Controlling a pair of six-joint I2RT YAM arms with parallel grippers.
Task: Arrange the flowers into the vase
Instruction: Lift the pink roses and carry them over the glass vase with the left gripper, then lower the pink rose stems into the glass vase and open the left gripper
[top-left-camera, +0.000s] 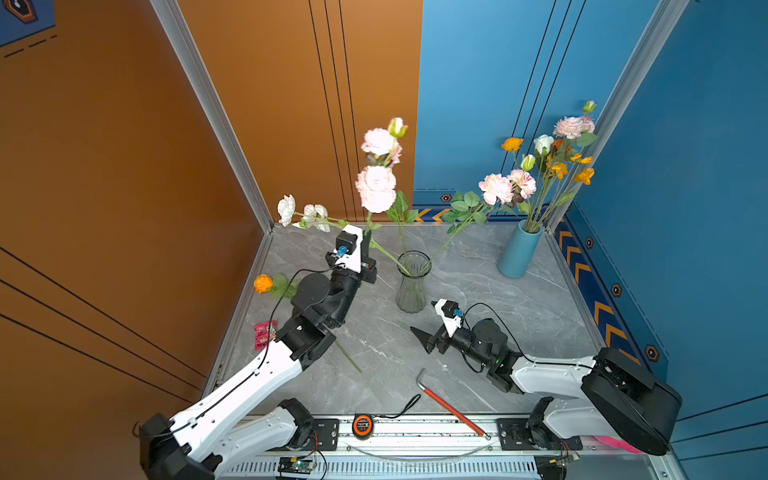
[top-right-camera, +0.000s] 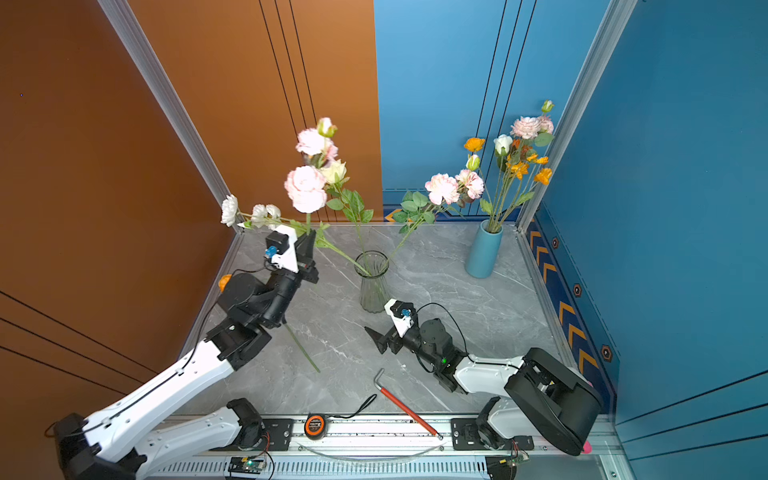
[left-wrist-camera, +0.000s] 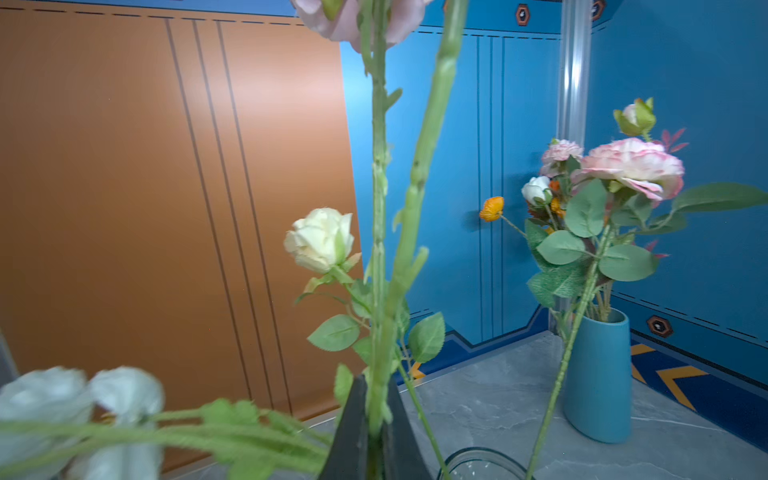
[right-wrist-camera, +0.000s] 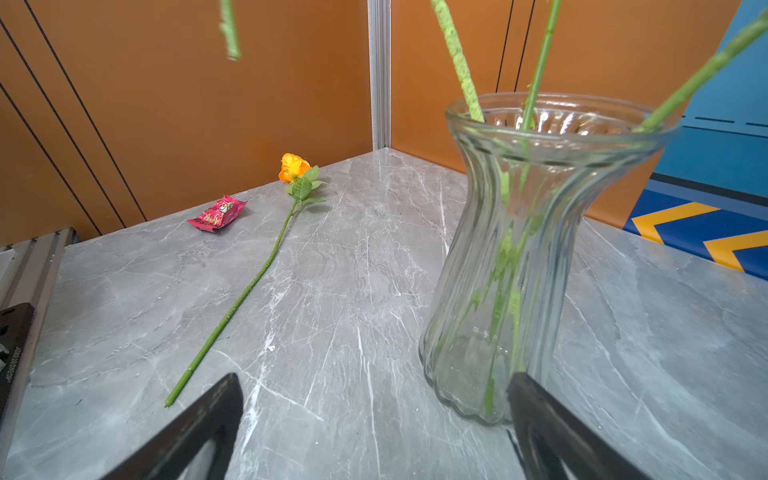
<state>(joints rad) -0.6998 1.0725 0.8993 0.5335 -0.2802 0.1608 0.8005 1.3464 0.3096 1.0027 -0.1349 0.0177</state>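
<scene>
Three stems (top-left-camera: 386, 254) stand in the glass vase (top-left-camera: 412, 282) in both top views; the left gripper (top-left-camera: 366, 241), left of it, clamps a pink flower (top-left-camera: 376, 189) upright by its stem. Left wrist: jaws pinch that green stem. Right wrist: the right gripper (right-wrist-camera: 374, 376) gapes wide beside the vase; an orange flower (right-wrist-camera: 293, 167) lies flat on the grey table (right-wrist-camera: 332, 332).
</scene>
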